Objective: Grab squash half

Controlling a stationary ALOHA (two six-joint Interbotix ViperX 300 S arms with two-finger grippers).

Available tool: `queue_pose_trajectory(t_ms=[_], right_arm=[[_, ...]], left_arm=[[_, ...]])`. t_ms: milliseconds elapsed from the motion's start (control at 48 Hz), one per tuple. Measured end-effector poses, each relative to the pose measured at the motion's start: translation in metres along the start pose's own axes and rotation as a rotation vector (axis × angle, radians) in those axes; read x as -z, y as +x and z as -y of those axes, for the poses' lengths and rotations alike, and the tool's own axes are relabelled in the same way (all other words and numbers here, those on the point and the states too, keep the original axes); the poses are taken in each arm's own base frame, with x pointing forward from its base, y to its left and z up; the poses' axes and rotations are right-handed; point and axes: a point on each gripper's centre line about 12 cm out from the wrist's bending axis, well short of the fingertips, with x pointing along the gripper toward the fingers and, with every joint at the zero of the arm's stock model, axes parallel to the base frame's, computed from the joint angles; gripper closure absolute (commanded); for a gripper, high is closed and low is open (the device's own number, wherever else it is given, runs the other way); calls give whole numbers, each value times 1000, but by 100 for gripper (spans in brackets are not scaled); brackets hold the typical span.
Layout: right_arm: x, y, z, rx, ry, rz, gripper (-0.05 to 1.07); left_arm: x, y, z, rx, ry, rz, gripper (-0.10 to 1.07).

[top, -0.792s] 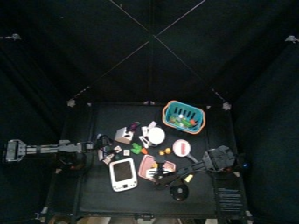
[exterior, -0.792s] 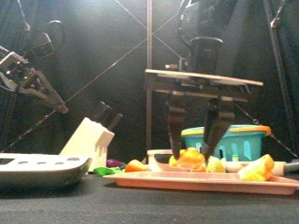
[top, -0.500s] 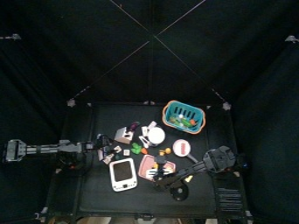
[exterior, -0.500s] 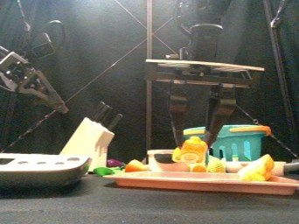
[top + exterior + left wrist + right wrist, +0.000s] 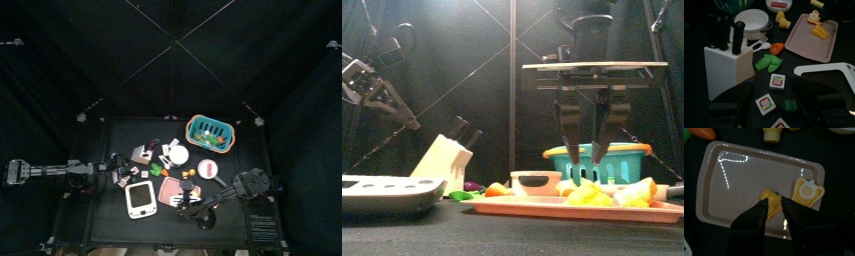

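Note:
On the pink tray (image 5: 744, 183) lies the squash half (image 5: 809, 191), yellow with its pale cut face up. Close beside it is a rounded yellow-orange piece (image 5: 769, 196). My right gripper (image 5: 772, 203) is open and points down at the tray, one jaw on each side of that rounded piece; the squash half lies just outside one jaw. The front view has the right gripper (image 5: 591, 165) hanging over yellow pieces (image 5: 589, 193) on the tray (image 5: 529, 206). My left gripper (image 5: 112, 170) rests open at the table's left, away from the tray (image 5: 804, 42).
A teal basket (image 5: 596, 155) stands behind the tray, a white bowl (image 5: 536, 182) beside it. A white knife block (image 5: 725, 65), green peas (image 5: 769, 62), a carrot (image 5: 777, 48) and sushi pieces (image 5: 776, 81) lie left of the tray. A white scale (image 5: 140, 201) sits at the front.
In the front view my right gripper has shifted to the right along the tray. The left arm has not moved.

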Motion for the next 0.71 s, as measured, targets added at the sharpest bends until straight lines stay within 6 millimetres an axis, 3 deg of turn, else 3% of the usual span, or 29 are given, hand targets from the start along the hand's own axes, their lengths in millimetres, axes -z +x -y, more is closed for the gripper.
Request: queue_pose_trajectory(t_ms=[375, 708], right_arm=[[12, -6, 3, -12, 64, -24, -1], [14, 1, -5, -73, 163, 13, -2]], left_arm=[[1, 0, 0, 0, 0, -2, 11], [1, 0, 0, 2, 1, -3, 11]])
